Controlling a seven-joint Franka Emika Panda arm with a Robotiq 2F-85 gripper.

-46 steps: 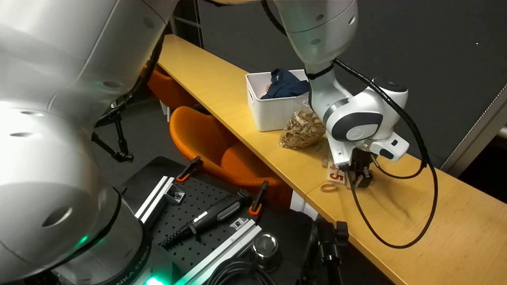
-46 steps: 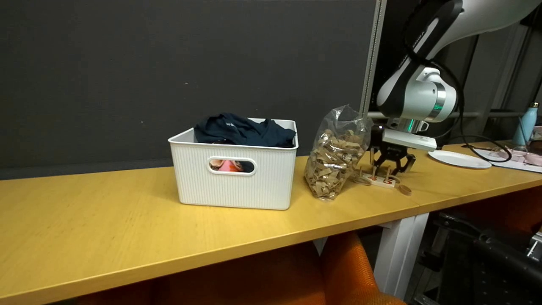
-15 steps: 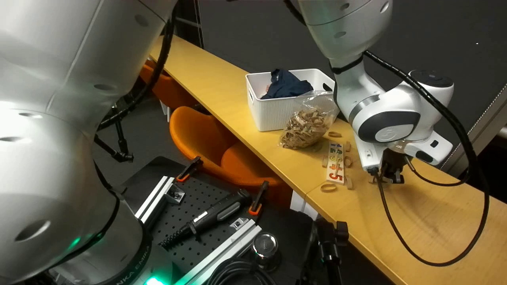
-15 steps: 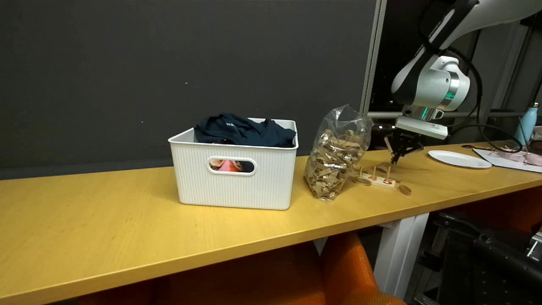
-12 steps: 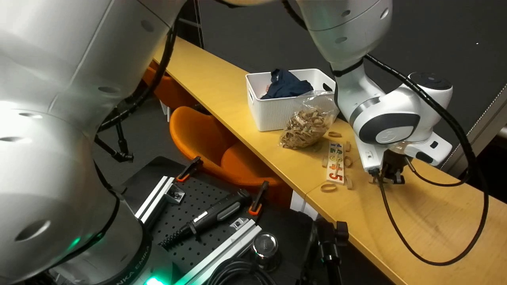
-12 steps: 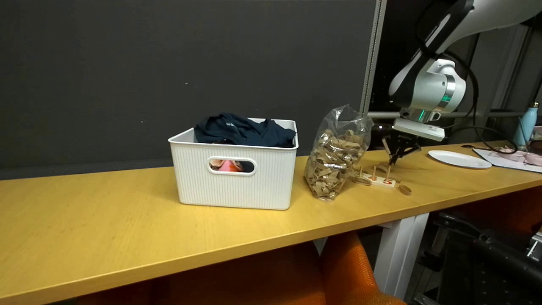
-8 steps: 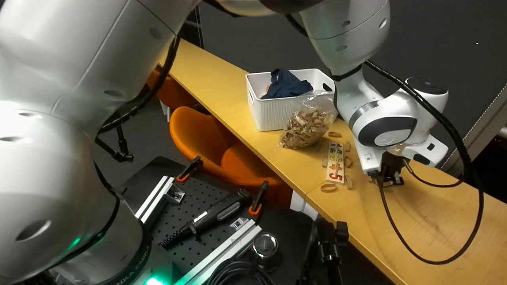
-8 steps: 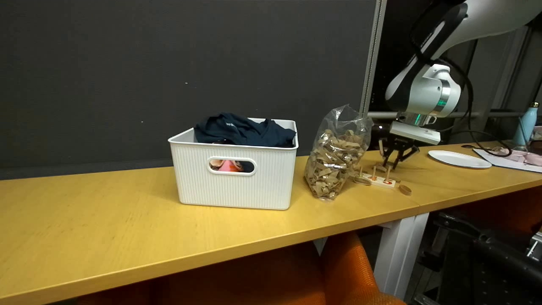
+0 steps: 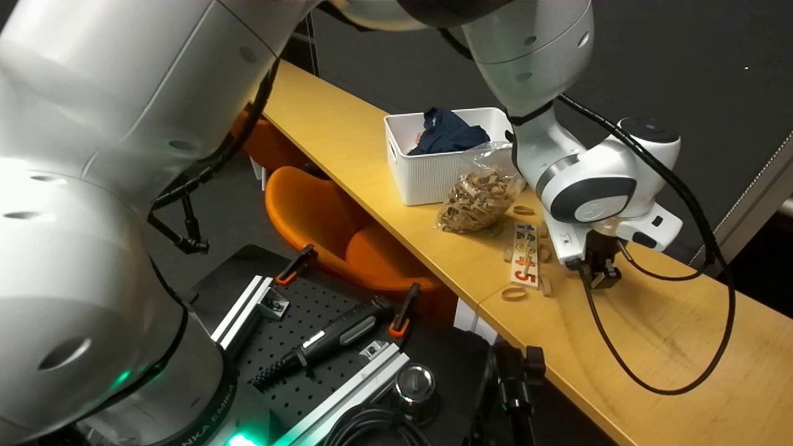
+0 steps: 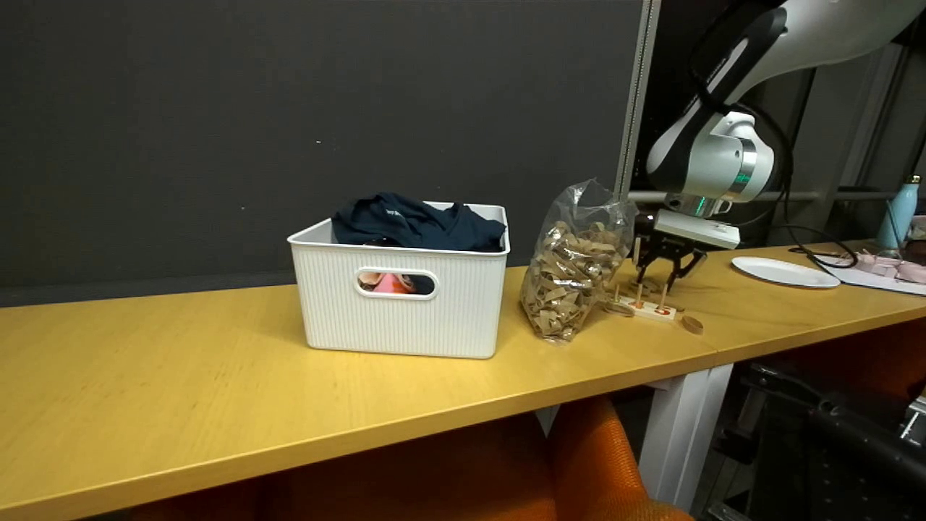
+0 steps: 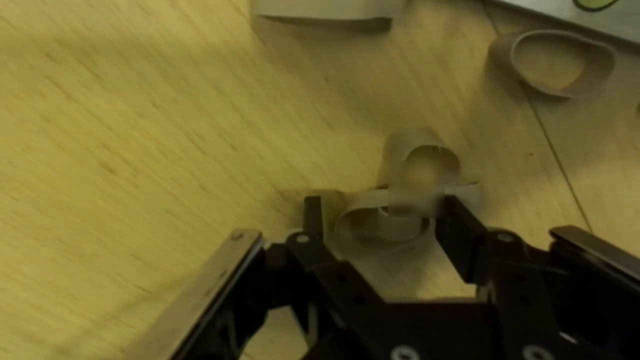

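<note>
My gripper (image 11: 379, 202) is open in the wrist view, its black fingers well apart. A brown ring (image 11: 362, 202) shows between the fingertips, and another small ring (image 11: 425, 142) lies just beyond it. Part of the picture there is smeared, and I cannot tell whether the right finger touches a ring. In both exterior views the gripper (image 10: 655, 281) (image 9: 601, 279) is low over the table, beside a white peg board (image 9: 525, 254) with coloured numbers and thin wooden pegs (image 10: 663, 298). More brown rings (image 9: 513, 294) (image 11: 560, 65) lie around the board.
A clear bag of brown strips (image 10: 575, 278) stands between the board and a white bin (image 10: 398, 311) holding dark blue cloth (image 10: 419, 224). A white plate (image 10: 785, 272) and a blue bottle (image 10: 899, 213) are farther along. Orange chairs (image 9: 322, 217) stand at the table's edge.
Since one second ago the gripper has come lower and somewhat closer to the peg board, and its fingers have spread from close together. Three seconds ago it was over the board.
</note>
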